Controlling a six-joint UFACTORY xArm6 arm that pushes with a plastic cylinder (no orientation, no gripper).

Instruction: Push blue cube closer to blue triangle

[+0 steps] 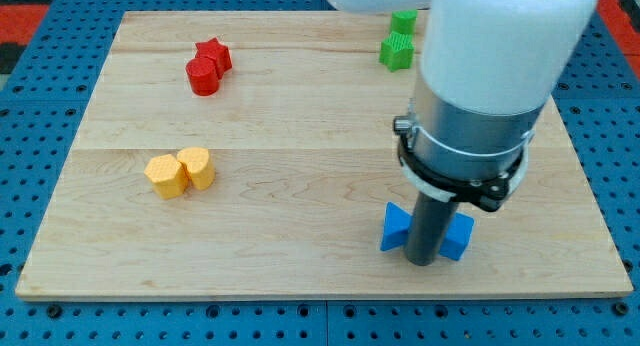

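My dark rod comes down at the view's lower right, and my tip [421,262] rests on the board between two blue blocks. The blue triangle [395,227] lies just left of the rod, touching it or nearly so. The blue cube [458,237] lies just right of the rod, partly hidden behind it. The two blue blocks are about a rod's width apart.
A red star [214,54] and a red cylinder [202,76] sit at the upper left. Two yellow blocks [180,172] sit side by side at the left. Two green blocks [398,43] sit at the top, beside the arm's body. The board's bottom edge [320,291] is close below the blue blocks.
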